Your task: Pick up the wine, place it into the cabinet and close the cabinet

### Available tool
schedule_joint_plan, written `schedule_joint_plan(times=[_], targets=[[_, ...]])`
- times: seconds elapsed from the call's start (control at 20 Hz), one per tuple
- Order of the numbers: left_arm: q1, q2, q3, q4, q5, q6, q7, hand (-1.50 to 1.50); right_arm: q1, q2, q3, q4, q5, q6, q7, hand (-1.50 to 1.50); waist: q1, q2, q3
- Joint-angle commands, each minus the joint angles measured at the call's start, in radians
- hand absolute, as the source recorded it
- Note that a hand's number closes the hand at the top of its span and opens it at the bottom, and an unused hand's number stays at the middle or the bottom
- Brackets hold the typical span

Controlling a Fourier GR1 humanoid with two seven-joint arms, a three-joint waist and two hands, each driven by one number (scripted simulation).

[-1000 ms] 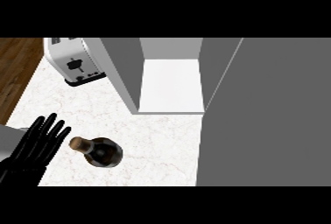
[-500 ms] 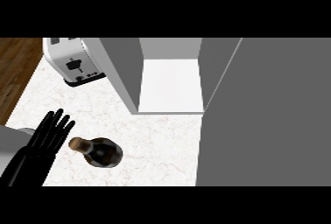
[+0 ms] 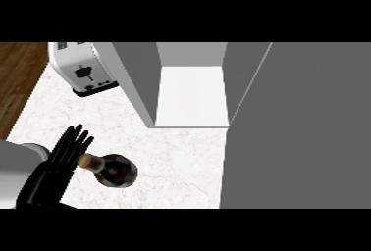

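Observation:
The wine bottle (image 3: 115, 170) stands dark and upright on the white marble counter (image 3: 174, 157), seen from above, its tan cork pointing left. My left hand (image 3: 56, 165) comes in from the lower left with straight fingers, edge-on, right beside the bottle's neck and seemingly touching it. It is open and holds nothing. The cabinet (image 3: 192, 95) stands open behind the bottle, its white shelf bare. The grey cabinet door (image 3: 297, 127) is swung out and fills the right side. My right hand does not show.
A silver toaster (image 3: 81, 69) sits at the back left, next to the cabinet's left wall. A brown wooden floor strip (image 3: 16, 78) marks the counter's left edge.
My left hand has shifted right and turned edge-on, closing the gap to the bottle's neck. The bottle and the cabinet door have not moved.

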Motion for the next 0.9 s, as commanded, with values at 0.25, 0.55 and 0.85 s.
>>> schedule_joint_plan(times=[0.25,0.55,0.85], targets=[[-0.056,-0.030,-0.019,0.201,-0.097,-0.029,-0.174,-1.50,0.010,0.011,0.001,-0.161,-0.071,-0.016,0.101,-1.50,-0.002,0.000,0.000],[-0.057,0.008,0.000,0.267,-0.082,-0.082,-0.200,-1.50,0.006,0.017,-0.023,-0.139,-0.092,0.003,0.085,-1.50,0.000,0.000,0.000],[-0.114,-0.005,-0.001,0.327,-0.113,-0.041,-0.220,-1.50,-0.041,0.025,-0.031,-0.069,-0.069,0.010,0.060,-1.50,0.003,0.001,0.000]])
